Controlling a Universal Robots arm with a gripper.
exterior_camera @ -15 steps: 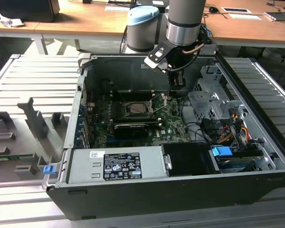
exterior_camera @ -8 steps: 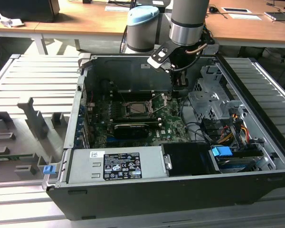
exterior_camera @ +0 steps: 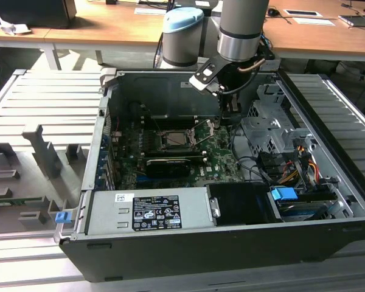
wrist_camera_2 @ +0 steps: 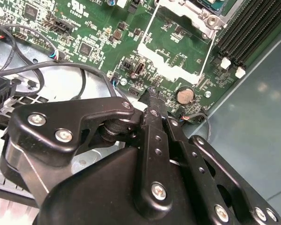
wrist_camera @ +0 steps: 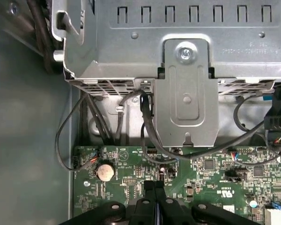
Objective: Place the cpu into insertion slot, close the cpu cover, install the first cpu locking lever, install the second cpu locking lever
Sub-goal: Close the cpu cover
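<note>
Closed tight with nothing visible between its fingers, the tool (wrist_camera_2: 152,97) hangs low over the green circuit board (wrist_camera_2: 84,28), its tip just beside the free edge of the cpu cover (wrist_camera_2: 168,64). That cover is swung open, away from the insertion slot (exterior_camera: 173,139), and bare board shows through its window. The slot sits near the middle of the board inside the open computer case (exterior_camera: 231,243). A pale sliver at its edge in the second wrist view may be the cpu (wrist_camera_2: 214,2), though I cannot tell whether the chip is seated. The step in hand looks like closing the cover. Doing it well would mean pressing the shut tip on the frame's outer rim only, letting it swing about its hinge, and keeping off the socket's centre. A coin battery (wrist_camera_2: 185,95) lies near the tip and loose cables (wrist_camera: 150,126) hang from the metal drive cage (wrist_camera: 187,42), so any push should be short and straight. The case rests on a slatted worktop (exterior_camera: 42,97).
</note>
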